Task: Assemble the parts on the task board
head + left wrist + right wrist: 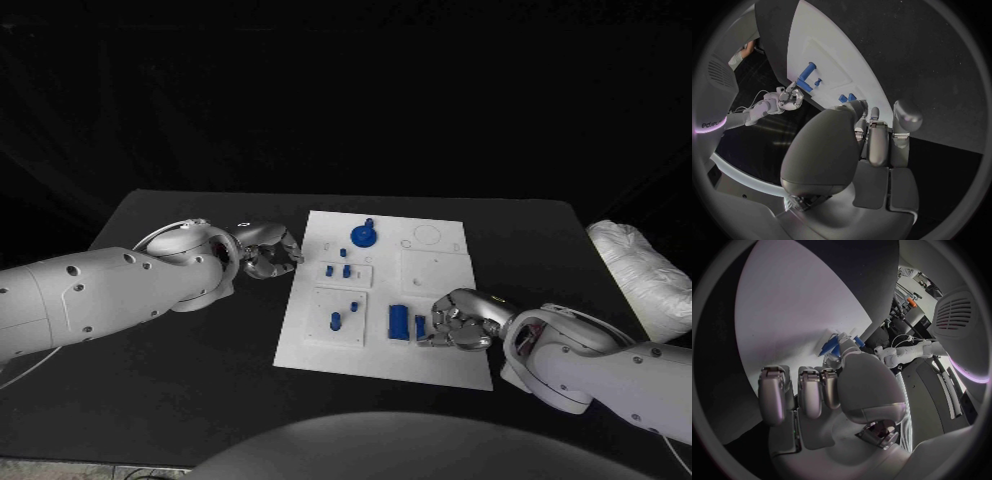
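My right robot hand (459, 320) is beside a small blue part (421, 326) at the white board's (346, 350) near right (ready for seating); my left robot hand (268, 252) waits curled, holding nothing, beside the board's far left edge.

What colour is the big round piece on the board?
Blue; the round piece shows best in the head view.

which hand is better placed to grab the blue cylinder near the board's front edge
Probably the right hand: it sits over the task board right beside the blue cylinder. The left hand is off the board's left edge.
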Available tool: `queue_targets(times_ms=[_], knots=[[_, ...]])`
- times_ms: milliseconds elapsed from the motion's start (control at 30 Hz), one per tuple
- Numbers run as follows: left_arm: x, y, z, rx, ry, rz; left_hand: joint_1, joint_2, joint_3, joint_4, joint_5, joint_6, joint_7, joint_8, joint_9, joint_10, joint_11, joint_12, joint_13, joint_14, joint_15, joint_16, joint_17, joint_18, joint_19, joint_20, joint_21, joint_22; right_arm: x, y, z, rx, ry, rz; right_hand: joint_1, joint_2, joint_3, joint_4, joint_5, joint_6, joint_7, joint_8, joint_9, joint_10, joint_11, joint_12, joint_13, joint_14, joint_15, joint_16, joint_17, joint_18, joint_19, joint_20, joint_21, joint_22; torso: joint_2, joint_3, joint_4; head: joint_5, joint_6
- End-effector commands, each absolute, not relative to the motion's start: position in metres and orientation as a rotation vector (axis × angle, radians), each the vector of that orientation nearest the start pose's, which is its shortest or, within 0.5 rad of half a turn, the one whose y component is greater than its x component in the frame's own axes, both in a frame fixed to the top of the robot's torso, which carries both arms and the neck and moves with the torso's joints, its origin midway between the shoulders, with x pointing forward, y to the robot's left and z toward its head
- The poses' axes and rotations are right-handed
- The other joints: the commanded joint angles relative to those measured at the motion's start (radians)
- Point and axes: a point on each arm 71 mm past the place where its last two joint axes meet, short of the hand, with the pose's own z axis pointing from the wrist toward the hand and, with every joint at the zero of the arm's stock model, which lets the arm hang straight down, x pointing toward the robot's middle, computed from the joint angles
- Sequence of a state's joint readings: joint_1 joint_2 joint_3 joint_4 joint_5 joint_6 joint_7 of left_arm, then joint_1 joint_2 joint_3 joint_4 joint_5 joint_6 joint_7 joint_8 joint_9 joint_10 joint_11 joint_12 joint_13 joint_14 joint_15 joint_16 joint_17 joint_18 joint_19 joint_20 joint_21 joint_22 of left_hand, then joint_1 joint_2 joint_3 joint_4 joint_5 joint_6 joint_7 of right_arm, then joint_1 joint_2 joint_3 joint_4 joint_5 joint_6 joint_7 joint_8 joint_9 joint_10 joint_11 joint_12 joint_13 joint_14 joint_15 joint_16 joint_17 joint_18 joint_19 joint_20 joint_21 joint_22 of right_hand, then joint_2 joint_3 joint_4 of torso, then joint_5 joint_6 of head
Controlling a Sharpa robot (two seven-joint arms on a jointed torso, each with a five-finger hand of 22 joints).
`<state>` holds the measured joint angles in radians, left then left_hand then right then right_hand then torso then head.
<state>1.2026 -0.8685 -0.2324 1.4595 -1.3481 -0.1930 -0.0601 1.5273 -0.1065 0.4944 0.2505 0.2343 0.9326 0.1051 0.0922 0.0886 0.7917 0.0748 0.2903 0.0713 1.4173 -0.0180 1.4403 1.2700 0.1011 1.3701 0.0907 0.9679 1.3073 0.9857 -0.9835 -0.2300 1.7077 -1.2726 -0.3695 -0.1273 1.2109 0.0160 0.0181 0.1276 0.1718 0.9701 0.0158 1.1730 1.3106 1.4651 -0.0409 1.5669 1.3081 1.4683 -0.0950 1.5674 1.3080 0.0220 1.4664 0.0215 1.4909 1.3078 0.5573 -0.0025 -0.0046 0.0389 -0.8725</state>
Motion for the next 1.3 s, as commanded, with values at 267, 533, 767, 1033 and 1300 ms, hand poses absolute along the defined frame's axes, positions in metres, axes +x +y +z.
queue_targets(times_ms=[267, 533, 767, 1033, 1300], knots=[[0.461, 0.233, -0.264, 0.161, 2.0, -0.6, -0.006, 0.006, 0.006, -0.001, 0.006, 0.006, 0.005, 0.006, 0.001, 0.006, 0.001, 0.002, -0.001, -0.006, 0.003, -0.005, -0.001, 0.006, -0.005, 0.0, -0.005, 0.121, 0.36, -0.221, -0.323, 0.129, 2.104, 0.708, 0.005, 0.003, -0.011, -0.001, -0.064, -0.018, -0.003, -0.004, 0.091, 0.106, -0.008, 0.004, 0.263, 0.102, -0.008, 0.003, 0.263, 0.001, 0.062, -0.01, -0.006, 0.233, 0.0, 0.0006, 0.0007, 0.001, 0.0], [0.461, 0.233, -0.264, 0.161, 2.004, -0.598, -0.006, 0.006, 0.006, -0.001, 0.006, 0.006, 0.005, 0.006, 0.001, 0.007, 0.002, 0.002, -0.001, -0.007, 0.004, -0.006, -0.003, 0.006, -0.006, 0.001, -0.007, 0.121, 0.36, -0.222, -0.324, 0.133, 2.103, 0.705, 0.046, 0.0, -0.017, -0.028, -0.122, -0.014, -0.002, 0.005, 0.094, 0.106, -0.009, 0.004, 0.263, 0.102, -0.008, 0.003, 0.263, -0.001, 0.066, -0.012, 0.002, 0.236, 0.0, 0.0002, -0.0005, 0.002, 0.0], [0.461, 0.233, -0.264, 0.152, 2.011, -0.601, -0.007, 0.006, 0.007, -0.001, 0.006, 0.006, 0.006, 0.007, 0.002, 0.009, 0.002, 0.002, -0.001, -0.007, 0.004, -0.007, -0.004, 0.006, -0.006, 0.001, -0.007, 0.12, 0.361, -0.222, -0.32, 0.139, 2.061, 0.737, 0.019, -0.027, -0.054, -0.009, -0.123, -0.022, -0.004, 0.007, 0.093, 0.106, -0.01, 0.004, 0.263, 0.102, -0.01, 0.003, 0.263, -0.003, 0.07, -0.013, 0.009, 0.238, 0.0, 0.0005, -0.0004, 0.001, 0.0], [0.461, 0.234, -0.264, 0.145, 2.011, -0.602, -0.007, 0.007, 0.007, -0.001, 0.006, 0.007, 0.006, 0.007, 0.002, 0.009, 0.003, 0.002, -0.001, -0.008, 0.004, -0.007, -0.005, 0.006, -0.006, 0.001, -0.008, 0.12, 0.358, -0.222, -0.314, 0.17, 2.003, 0.795, -0.025, -0.044, -0.1, 0.036, -0.123, -0.029, -0.008, 0.006, 0.087, 0.106, -0.013, 0.004, 0.263, 0.102, -0.012, 0.003, 0.263, -0.006, 0.075, -0.016, 0.02, 0.242, 0.0, 0.0011, -0.0003, 0.003, 0.0], [0.461, 0.234, -0.264, 0.143, 2.004, -0.606, -0.007, 0.007, 0.007, -0.001, 0.006, 0.007, 0.007, 0.007, 0.002, 0.01, 0.003, 0.002, -0.001, -0.01, 0.004, -0.009, -0.008, 0.007, -0.008, 0.001, -0.012, 0.119, 0.357, -0.228, -0.312, 0.216, 1.988, 0.802, -0.024, -0.021, -0.105, 0.056, -0.12, -0.041, -0.01, -0.005, 0.079, 0.106, -0.015, 0.004, 0.263, 0.102, -0.014, 0.003, 0.263, -0.006, 0.075, -0.017, 0.019, 0.242, -0.001, 0.0005, 0.0018, 0.003, 0.0]])
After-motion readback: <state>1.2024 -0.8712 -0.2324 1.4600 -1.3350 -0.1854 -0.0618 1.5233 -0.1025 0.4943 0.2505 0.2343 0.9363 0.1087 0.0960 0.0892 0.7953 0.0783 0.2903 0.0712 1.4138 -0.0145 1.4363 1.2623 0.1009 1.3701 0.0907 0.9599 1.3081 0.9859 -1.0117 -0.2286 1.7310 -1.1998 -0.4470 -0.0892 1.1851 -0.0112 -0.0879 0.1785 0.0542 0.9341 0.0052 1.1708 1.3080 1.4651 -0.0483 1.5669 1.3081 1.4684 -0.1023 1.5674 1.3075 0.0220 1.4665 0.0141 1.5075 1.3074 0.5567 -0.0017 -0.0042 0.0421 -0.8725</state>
